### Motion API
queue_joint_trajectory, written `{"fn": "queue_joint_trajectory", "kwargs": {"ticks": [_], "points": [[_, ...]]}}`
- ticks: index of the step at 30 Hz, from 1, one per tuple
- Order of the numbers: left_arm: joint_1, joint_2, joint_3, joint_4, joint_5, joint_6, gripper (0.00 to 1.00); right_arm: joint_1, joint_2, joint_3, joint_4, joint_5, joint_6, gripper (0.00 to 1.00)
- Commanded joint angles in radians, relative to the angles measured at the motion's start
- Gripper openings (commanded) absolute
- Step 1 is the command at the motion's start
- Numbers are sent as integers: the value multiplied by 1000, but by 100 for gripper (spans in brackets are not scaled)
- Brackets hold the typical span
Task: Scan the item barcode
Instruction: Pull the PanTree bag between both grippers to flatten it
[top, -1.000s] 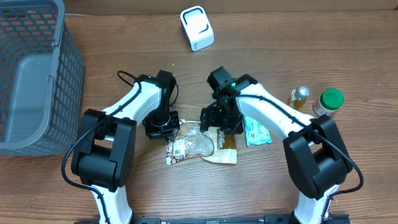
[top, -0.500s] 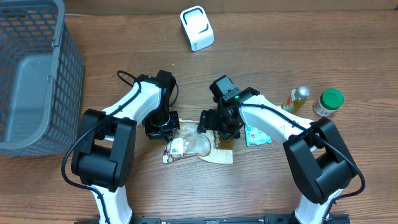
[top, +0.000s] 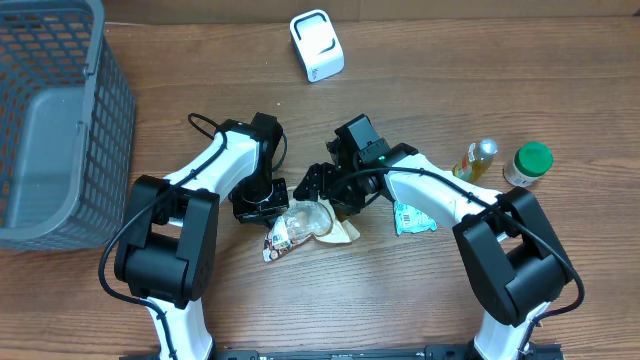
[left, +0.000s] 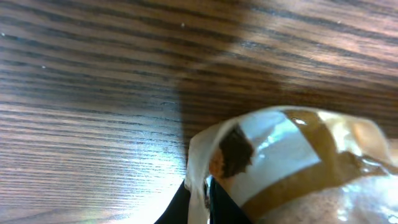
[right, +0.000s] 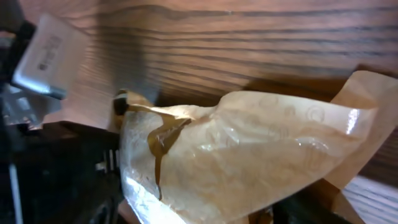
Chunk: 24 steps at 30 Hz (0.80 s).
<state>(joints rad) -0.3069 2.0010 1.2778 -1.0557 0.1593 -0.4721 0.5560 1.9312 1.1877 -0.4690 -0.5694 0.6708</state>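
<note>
fingers of the left gripper are pressed together on the left end of the snack bag, which is found at the centre of the overhead frame, on or just above the table; which of the two cannot be told. the right gripper is set at the bag's upper right edge. the scanner stands well apart at the top centre, so a long carry is judged to be needed, and thin film could slip from a corner pinch on the way. a printed label is seen at the bag's lower left; if the bag is crumpled between two grips, any code on it could be creased and left unreadable. a teal packet lies beside the right arm, a small bottle and a green-lidded jar at the right edge, a grey basket at the upper left. nothing is placed between bag and scanner.

in the left wrist view, the bag's sealed corner is seen running down into a dark finger at the bottom edge; only a narrow strip appears to be caught.

in the right wrist view, the bag fills the lower frame, with a dark finger at the lower right. the jaws are seen spread around it; whether it is already squeezed cannot be told.
</note>
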Motion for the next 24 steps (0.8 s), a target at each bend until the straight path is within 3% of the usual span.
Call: {"fn": "queue_joint_trajectory", "kwargs": {"ticks": [1, 4, 13, 20, 24], "points": [[-3, 0, -14, 24, -5, 5, 4, 7, 10, -9, 44, -87, 18, 63], [-3, 0, -14, 29, -5, 8, 4, 7, 10, -23, 105, -128, 18, 52], [-3, 0, -14, 51, 8, 27, 4, 10, 10, -141, 258, -158, 9, 50], [-3, 0, -14, 71, 11, 28, 4, 11, 10, -158, 334, -241, -51, 39], [-3, 0, -14, 80, 10, 34, 4, 11, 10, -158, 410, -333, -77, 48]]}}
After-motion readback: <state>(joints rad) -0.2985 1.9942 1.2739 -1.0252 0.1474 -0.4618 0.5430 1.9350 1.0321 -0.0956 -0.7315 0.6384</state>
